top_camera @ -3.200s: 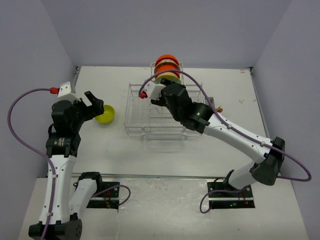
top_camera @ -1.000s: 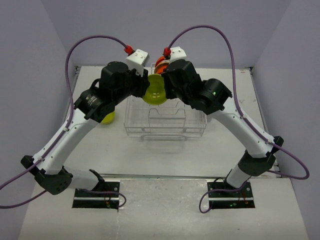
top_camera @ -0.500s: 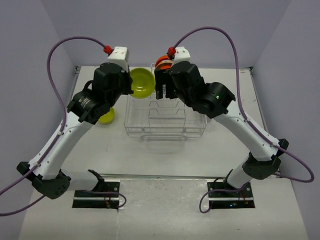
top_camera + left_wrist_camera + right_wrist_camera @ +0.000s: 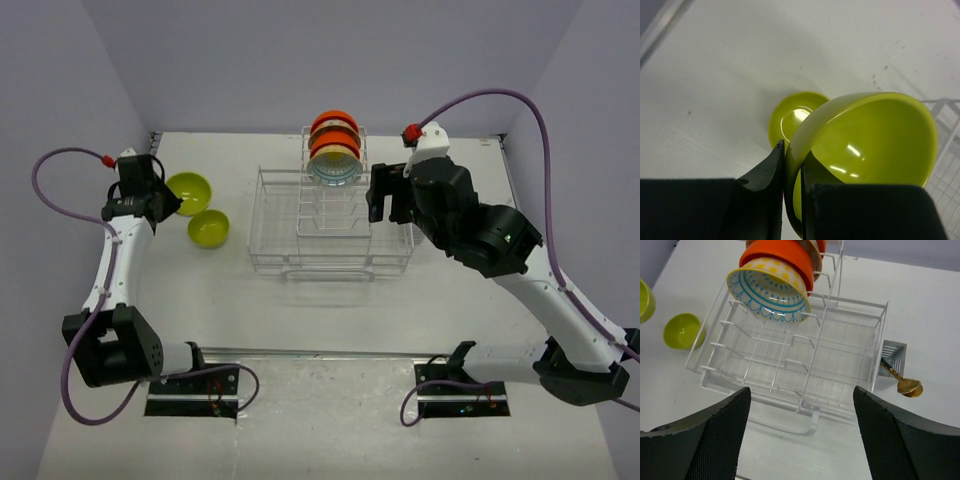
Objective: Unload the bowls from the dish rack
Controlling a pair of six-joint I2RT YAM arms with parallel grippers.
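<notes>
My left gripper [image 4: 160,203] [image 4: 792,165] is shut on the rim of a lime-green bowl [image 4: 188,187] [image 4: 875,135], holding it tilted well above the table. A second lime-green bowl [image 4: 208,229] [image 4: 790,117] sits on the table below it. The white wire dish rack [image 4: 330,268] [image 4: 880,340] holds orange bowls [image 4: 335,125] [image 4: 782,255] and a patterned bowl [image 4: 335,168] [image 4: 770,295] on edge in its tall back section. My right gripper [image 4: 385,198] [image 4: 800,395] hovers open over the rack's right side, with nothing between its fingers [image 4: 715,435].
A grey cutlery cup [image 4: 891,357] with a gold spoon [image 4: 905,386] hangs on the rack's right side. Walls close the table at the back and on both sides. The rack's flat front part holds nothing.
My left arm swung the green bowl from above the rack down to the left, beside the other green bowl. My right gripper let go, opened, and drew back to the right.
</notes>
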